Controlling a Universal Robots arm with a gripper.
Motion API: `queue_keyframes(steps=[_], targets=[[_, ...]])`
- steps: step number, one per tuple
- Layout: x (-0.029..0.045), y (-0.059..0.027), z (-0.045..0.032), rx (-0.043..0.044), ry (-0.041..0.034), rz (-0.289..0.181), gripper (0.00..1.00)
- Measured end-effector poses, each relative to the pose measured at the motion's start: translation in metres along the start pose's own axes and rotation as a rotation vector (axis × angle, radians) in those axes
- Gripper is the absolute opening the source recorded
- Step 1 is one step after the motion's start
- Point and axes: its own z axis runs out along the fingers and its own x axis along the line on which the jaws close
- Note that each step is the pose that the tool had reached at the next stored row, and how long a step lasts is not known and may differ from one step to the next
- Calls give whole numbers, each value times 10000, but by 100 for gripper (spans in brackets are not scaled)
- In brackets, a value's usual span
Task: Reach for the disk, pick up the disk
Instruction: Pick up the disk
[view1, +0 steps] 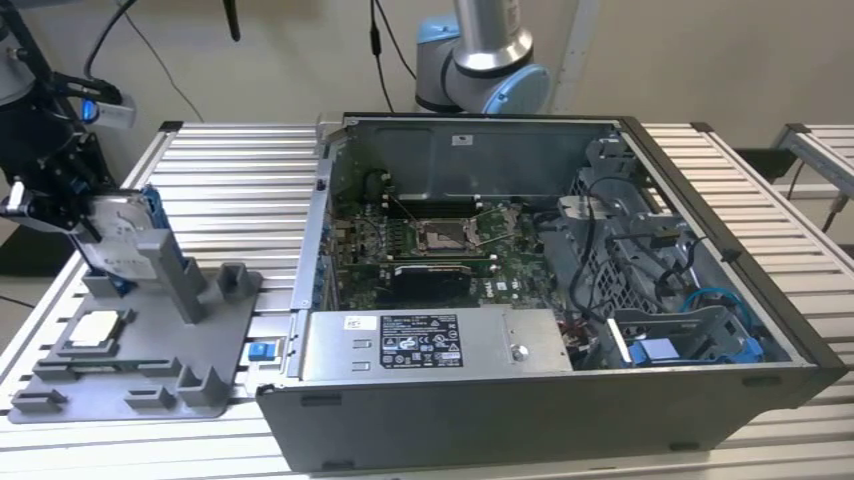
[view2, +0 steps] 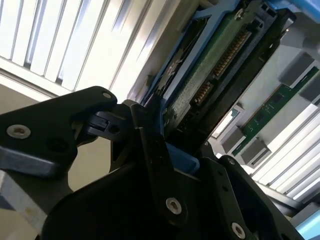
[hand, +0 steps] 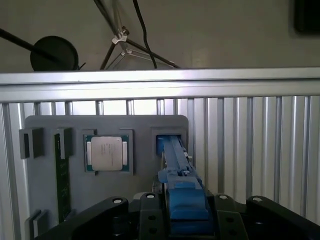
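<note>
The gripper (view1: 80, 222) sits at the far edge of the exterior view's left, its black body tilted down toward the grey fixture plate (view1: 147, 370). The arm's blue-capped joint (view1: 487, 60) rises behind the computer case (view1: 534, 420). The disk (view1: 120, 225) stands on edge in a slot of that plate, silver face outward and blue frame along its side, with the gripper right against it.

In the first wrist view the camera looks along the disk's blue edge (hand: 176, 165), which runs from the plate's slot into the gripper (hand: 186, 210). The 2 black fingers (hand: 152, 215) lie tight on either side of it, closed on the frame. The second wrist view shows the same grip from the side: a black finger (view2: 152, 160) pressed to the blue frame, and beyond it the disk's green circuit board (view2: 215, 65) with its row of connector pins. The disk's lower end sits in the fixture.

Also on the plate lie a square silver chip (view1: 91, 330) – set in its own recess (hand: 106, 153) just beside the disk's slot – and a thin green memory stick (hand: 62, 175).

The plate rests on a table of silver metal slats (view1: 227, 190). The open case is on the same table, well apart from the disk, with the motherboard (view1: 441, 235), a labelled power supply (view1: 420, 345) and a blue bracket (view1: 661, 350) inside. Behind is a plain beige wall, with black cables and tripod legs (hand: 125, 45).
</note>
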Motion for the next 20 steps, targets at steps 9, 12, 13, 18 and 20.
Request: queue_keyframes(steps=[9, 12, 13, 18, 20], targets=[[-15, 33, -357, 182, -3, -55, 0], [-15, 42, -425, 324, -10, -101, 0], [-16, 44, -447, 367, -13, -122, 0], [-18, 44, -563, 484, -38, -468, 0], [-21, 43, -615, 505, -48, -641, 0]])
